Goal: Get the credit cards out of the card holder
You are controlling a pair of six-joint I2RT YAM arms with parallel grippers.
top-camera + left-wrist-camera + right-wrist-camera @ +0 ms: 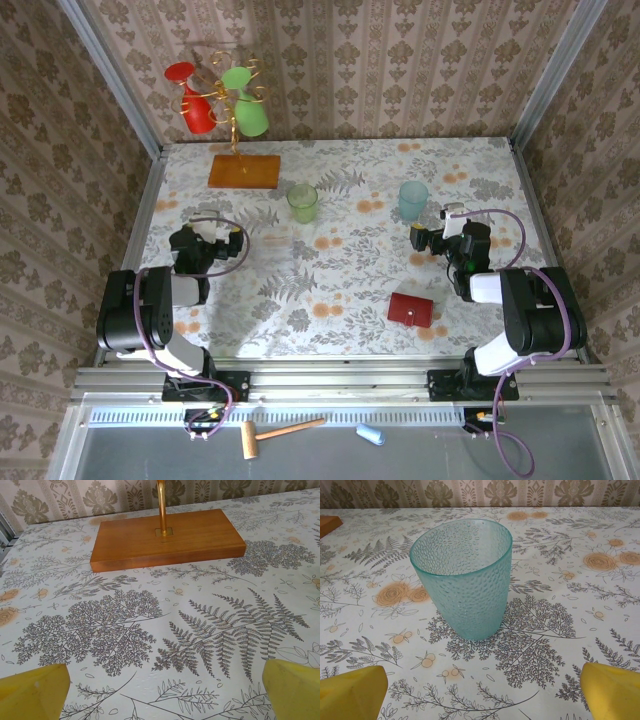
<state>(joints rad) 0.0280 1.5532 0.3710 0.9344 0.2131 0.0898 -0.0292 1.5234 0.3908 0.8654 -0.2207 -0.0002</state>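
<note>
- Yellow pads [32, 695] of the left claw [162, 700] stand spread to their widest at the bottom corners of its wrist view and grip nothing. Bare fern-print counter [150, 630] lies between them, and the orange wooden base [165, 537] sits ahead at the top of the frame.
- The right claw [482, 695] is just as wide and just as empty. The teal cup [465, 580] stands upright ahead of it at centre frame, a bystander rather than a target.
- In the overhead view both arms are folded back near their bases, likely a ready pose before any reach.
- The red card holder [412, 309] lies flat and folded shut at lower right of the overhead frame, near the right arm and well apart from both claws.
- The credit cards are presumably tucked inside it, so opening the fold looks like the first job.
</note>
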